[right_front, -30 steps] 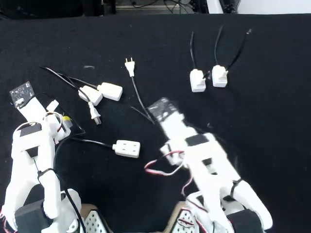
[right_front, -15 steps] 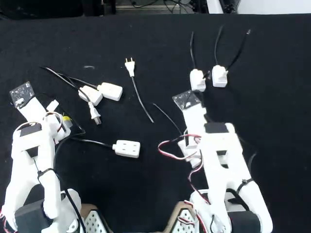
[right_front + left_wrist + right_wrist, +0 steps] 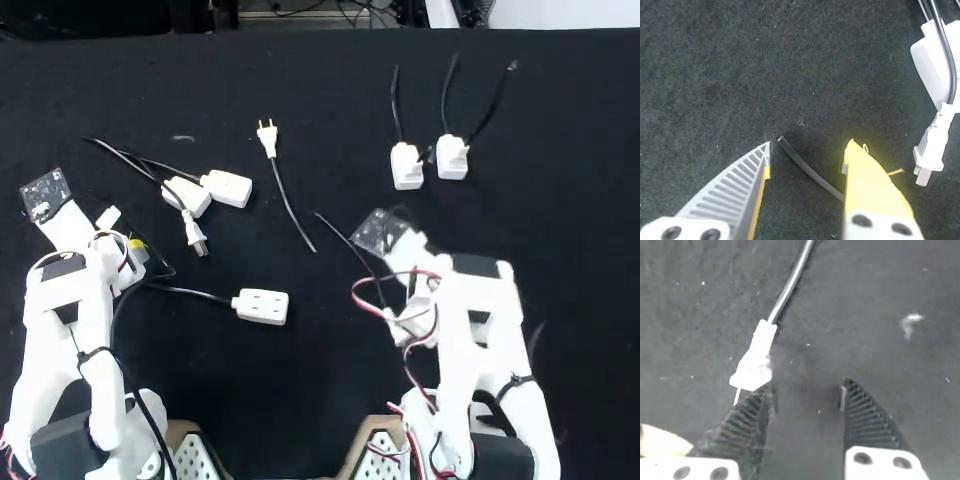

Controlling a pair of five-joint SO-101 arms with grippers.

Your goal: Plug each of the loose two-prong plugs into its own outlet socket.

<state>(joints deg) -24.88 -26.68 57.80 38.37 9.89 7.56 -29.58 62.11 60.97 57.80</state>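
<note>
Even diffuse light, faint soft shadows

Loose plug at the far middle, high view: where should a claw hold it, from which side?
The plug lies flat, prongs pointing away from the arms, cord trailing back. So probably grip its white body from above, across the width, leaving the prongs free.

The left arm [image 3: 60, 300] stands bent, the left claw [image 3: 809, 145] pointing down, fingers spread apart. The right arm [image 3: 470, 320] leans forward, the right claw [image 3: 805, 387] likewise parted.
</note>
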